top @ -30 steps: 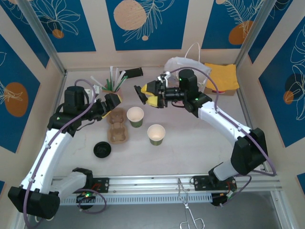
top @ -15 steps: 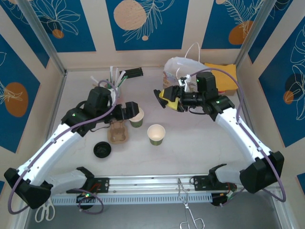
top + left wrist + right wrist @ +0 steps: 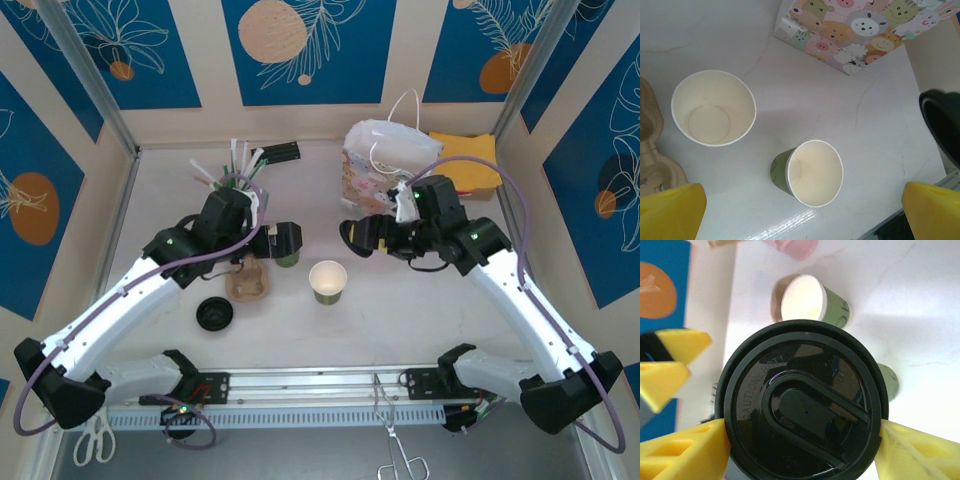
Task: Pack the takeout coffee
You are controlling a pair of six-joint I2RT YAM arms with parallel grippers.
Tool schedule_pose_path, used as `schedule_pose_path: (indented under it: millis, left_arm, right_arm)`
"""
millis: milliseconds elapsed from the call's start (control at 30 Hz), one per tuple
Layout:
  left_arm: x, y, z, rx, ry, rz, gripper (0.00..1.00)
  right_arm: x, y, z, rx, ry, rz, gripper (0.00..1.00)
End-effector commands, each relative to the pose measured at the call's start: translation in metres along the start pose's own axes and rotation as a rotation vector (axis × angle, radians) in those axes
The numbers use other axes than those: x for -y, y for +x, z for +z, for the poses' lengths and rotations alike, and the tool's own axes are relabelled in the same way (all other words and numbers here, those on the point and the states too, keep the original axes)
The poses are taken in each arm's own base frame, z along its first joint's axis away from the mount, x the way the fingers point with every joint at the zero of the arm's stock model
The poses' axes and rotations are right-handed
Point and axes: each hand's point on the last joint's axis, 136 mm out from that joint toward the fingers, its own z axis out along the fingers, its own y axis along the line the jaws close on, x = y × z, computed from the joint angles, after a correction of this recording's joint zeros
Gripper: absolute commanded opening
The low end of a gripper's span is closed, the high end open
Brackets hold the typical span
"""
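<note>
Top external: fixed high behind the arm bases, facing down and forward over the pale marbled table [image 3: 400, 320], far enough off to take in both arms whole.

Left wrist: low over the tabletop, looking steeply down between the wide-spread fingers of the left gripper [image 3: 800, 210].

Right wrist: pressed close against the round black plastic lid [image 3: 805, 400] pinched in the right gripper [image 3: 800, 440], facing leftward across the table.

Common to all three: two open green paper cups [image 3: 328, 281].

Common to top and left wrist: white paper bag printed with cartoon animals [image 3: 860, 30].
</note>
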Motion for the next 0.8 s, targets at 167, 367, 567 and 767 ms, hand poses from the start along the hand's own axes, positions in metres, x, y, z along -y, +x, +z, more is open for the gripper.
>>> schedule_pose_path:
  millis: [167, 367, 567, 767]
  left_arm:
    - [-0.013, 0.008, -0.013, 0.035, -0.037, 0.025, 1.00]
    - [-0.024, 0.016, -0.022, 0.036, -0.071, 0.022, 1.00]
    - [-0.034, 0.021, -0.027, 0.037, -0.109, 0.014, 1.00]
    - [-0.050, 0.027, -0.029, 0.027, -0.184, 0.001, 1.00]
  right_arm:
    - [0.025, 0.027, 0.033, -0.035, 0.249, -0.188, 0.73]
    - [0.020, 0.038, 0.060, -0.029, 0.333, -0.331, 0.73]
    - [0.012, 0.043, 0.079, 0.012, 0.388, -0.460, 0.73]
    - [0.013, 0.051, 0.096, 0.025, 0.423, -0.532, 0.73]
